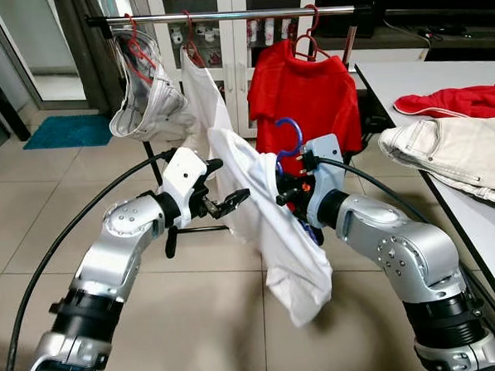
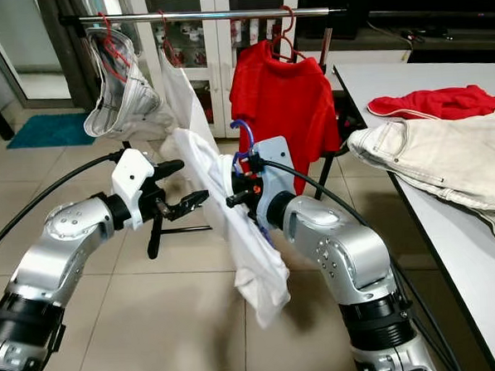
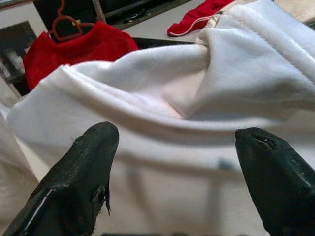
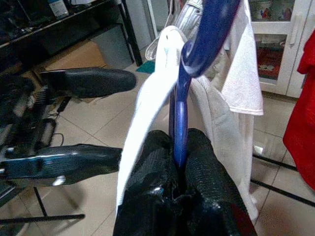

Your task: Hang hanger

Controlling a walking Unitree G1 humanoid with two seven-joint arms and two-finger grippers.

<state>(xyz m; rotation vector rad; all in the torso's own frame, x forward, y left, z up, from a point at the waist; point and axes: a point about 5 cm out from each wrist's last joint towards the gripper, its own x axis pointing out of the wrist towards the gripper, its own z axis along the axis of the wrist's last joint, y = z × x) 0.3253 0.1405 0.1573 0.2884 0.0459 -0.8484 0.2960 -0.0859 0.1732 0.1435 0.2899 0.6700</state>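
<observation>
Blue plastic hanger [image 4: 181, 105], stiff and light, is being pinched at its neck by the closed right gripper [image 4: 180, 147] below the rail [image 1: 247, 14]; the limp white shirt [image 1: 270, 226] is being faced by the spread-fingered left gripper [image 3: 172, 162].

Two grippers are in view: the left gripper [image 1: 223, 187] at nine o'clock of the held cloth, and the right gripper [image 4: 179, 152] at three o'clock. There is one blue hanger [image 1: 288, 138] in the right gripper and three red hangers [image 1: 310, 34] on one rail [image 1: 238, 15]. Hanging garments number three: one grey [image 1: 148, 103], one white [image 1: 205, 92], one red shirt [image 1: 305, 99]. One white garment [image 1: 274, 226] drapes on the blue hanger. Two garments lie on one table [image 1: 400, 78] at three o'clock: one red [image 1: 459, 101], one cream [image 1: 457, 154].
</observation>
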